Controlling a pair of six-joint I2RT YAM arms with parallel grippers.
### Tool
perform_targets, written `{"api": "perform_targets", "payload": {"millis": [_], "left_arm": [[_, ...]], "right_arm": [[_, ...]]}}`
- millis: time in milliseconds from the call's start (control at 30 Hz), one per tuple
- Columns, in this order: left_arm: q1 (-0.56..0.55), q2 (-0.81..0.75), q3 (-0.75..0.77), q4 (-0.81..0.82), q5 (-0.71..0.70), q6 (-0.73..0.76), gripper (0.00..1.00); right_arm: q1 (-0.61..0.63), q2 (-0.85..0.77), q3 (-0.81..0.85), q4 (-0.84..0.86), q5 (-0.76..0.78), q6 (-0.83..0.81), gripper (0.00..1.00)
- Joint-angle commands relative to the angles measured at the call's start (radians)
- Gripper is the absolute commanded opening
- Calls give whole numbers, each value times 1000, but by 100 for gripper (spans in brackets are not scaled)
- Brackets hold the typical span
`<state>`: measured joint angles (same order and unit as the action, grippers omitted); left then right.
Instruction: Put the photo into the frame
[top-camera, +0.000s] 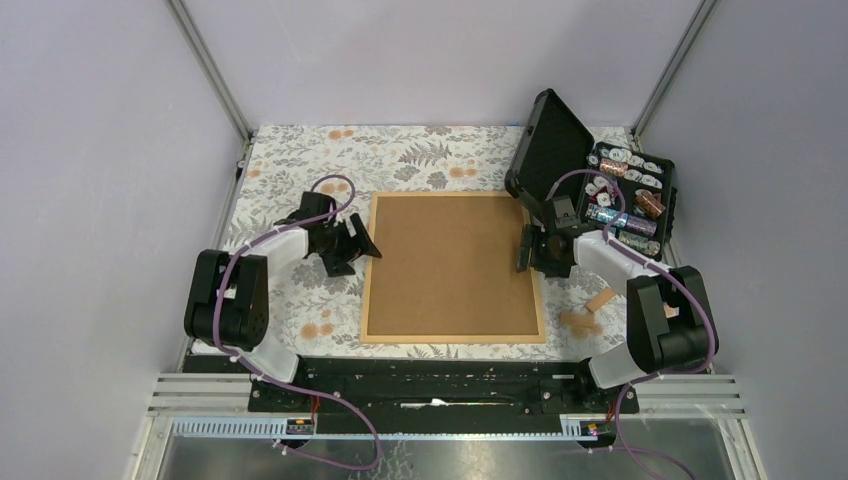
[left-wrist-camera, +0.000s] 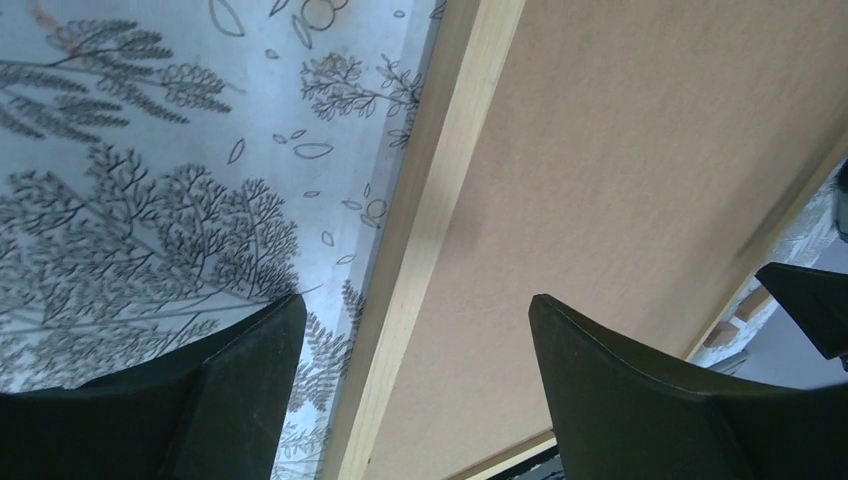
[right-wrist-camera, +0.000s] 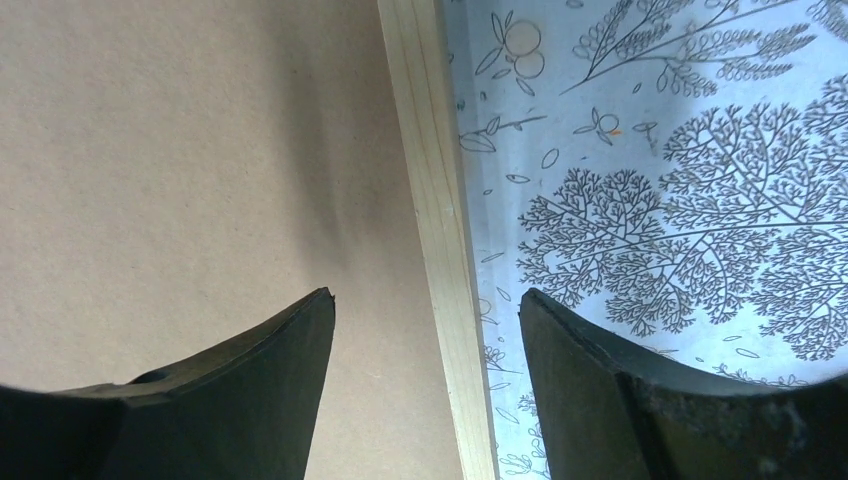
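While parted, jaws astride frame (top-camera: 452, 337) edges

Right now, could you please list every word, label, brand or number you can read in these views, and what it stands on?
None can be read.
The small items in the black case show coloured patterns, too small to read.
The frame, brown backing board and floral tablecloth carry no lettering.

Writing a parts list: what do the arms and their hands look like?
Both the left arm and right arm have black joint housings with white link shells and a looping purple cable. The left hand and right hand are black, each with two broad wedge-shaped fingers.
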<state>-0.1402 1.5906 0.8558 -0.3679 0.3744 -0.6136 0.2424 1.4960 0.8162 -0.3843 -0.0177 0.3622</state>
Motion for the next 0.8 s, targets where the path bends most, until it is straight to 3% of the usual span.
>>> {"api": "perform_targets", "payload": {"millis": [0,267,367,500,667,767], "left_arm": [[-11,44,-11,101,79,-31,86],[-52,-14,-149,118,85,-82,74],[-22,-121,-144,22,-52,-38,81],[16,-124,79,-66,-108,29,88],[2,75,301,69,8,-64,69],[-41,228,400,143,47,-131,65]], "right_arm": [[9,16,47,0,52,0,75],[103,116,45,99,-15,-11,74],[112,119,49,97,-13,15,75],[112,106,28,100,1,12,75],[112,111,22,101,-11,11,75],[112,96,16,109,-27,17,75]]}}
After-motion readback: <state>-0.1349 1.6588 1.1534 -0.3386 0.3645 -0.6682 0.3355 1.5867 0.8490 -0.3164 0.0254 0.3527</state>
